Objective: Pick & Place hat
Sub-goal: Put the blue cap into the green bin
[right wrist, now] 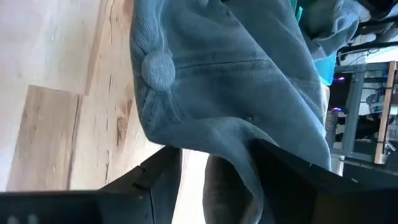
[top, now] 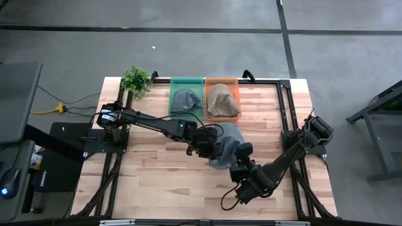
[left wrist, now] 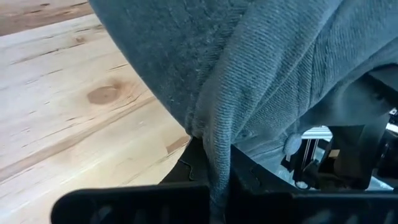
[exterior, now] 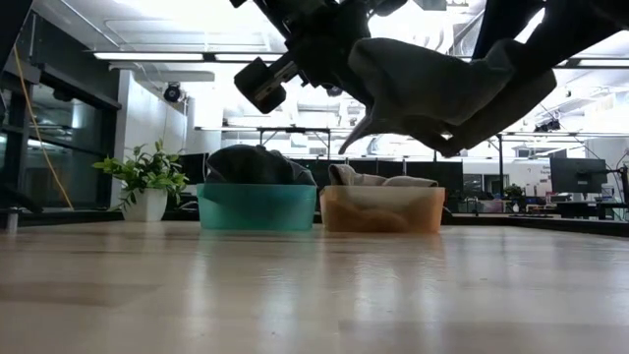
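Note:
A grey-blue cap (top: 227, 139) hangs in the air above the middle of the table, clear of the wood in the low view (exterior: 442, 93). My left gripper (top: 209, 145) reaches in from the table's left and is shut on the cap. My right gripper (top: 241, 155) comes from the right, open around the cap's other side. The cap's top button (right wrist: 158, 68) shows in the right wrist view. At the far edge a teal bin (top: 187, 81) holds a dark grey cap (top: 184, 100). An orange bin (top: 222, 81) beside it holds a tan cap (top: 223, 100). My left gripper pinches a fold of the cap's cloth (left wrist: 214, 155) between its two fingers, on the cap's left side. The fingers come slanting down from the table's left. The cap is lifted clear of the table and bunches up above the fingers. My right gripper has the cap's crown cloth (right wrist: 249, 146) between its two open fingers, a short way from the top button, coming from the table's right and near side. The cap hangs clear of the wood, its cloth creased at the fingers.
A small potted plant (top: 136, 80) stands at the far left corner. Black frame rails (top: 286, 107) run along the table's left and right sides. Bare wood (top: 163, 176) lies near and left of the cap.

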